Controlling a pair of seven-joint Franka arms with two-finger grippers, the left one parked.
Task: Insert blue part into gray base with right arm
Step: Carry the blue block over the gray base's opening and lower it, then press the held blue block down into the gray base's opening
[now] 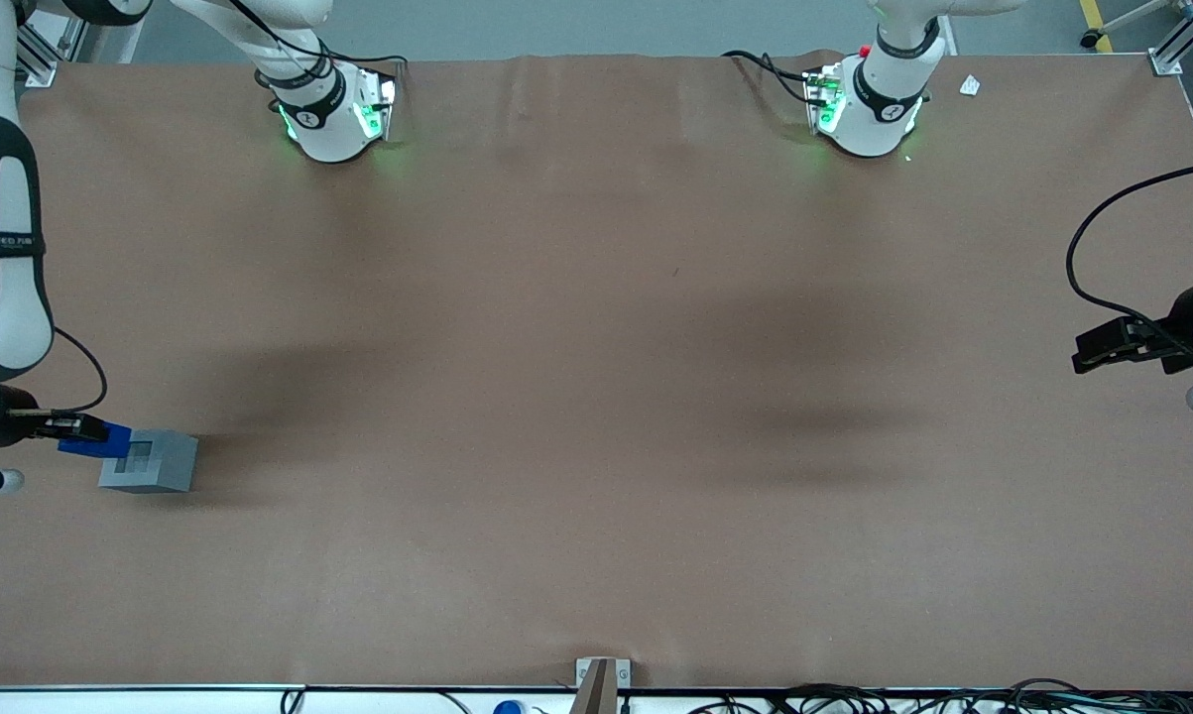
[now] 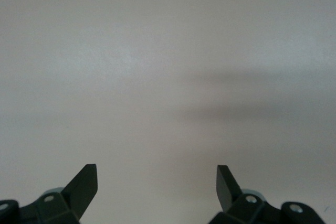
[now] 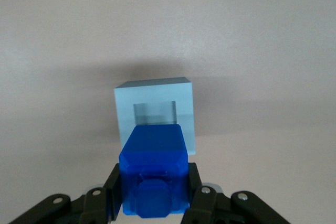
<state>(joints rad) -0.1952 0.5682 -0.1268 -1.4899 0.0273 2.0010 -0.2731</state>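
My right gripper (image 1: 85, 432) is shut on the blue part (image 1: 95, 439) at the working arm's end of the table. It holds the part just above and beside the gray base (image 1: 150, 461), which stands on the brown table. In the right wrist view the blue part (image 3: 153, 169) sits between the black fingers (image 3: 112, 190), its raised stub facing the camera. The gray base (image 3: 155, 114) lies just past it, its square recess open and partly covered by the part's edge.
The brown table cover (image 1: 596, 397) stretches wide toward the parked arm's end. Two white arm bases (image 1: 333, 109) stand farthest from the front camera. A small bracket (image 1: 601, 679) and cables sit at the table edge nearest the camera.
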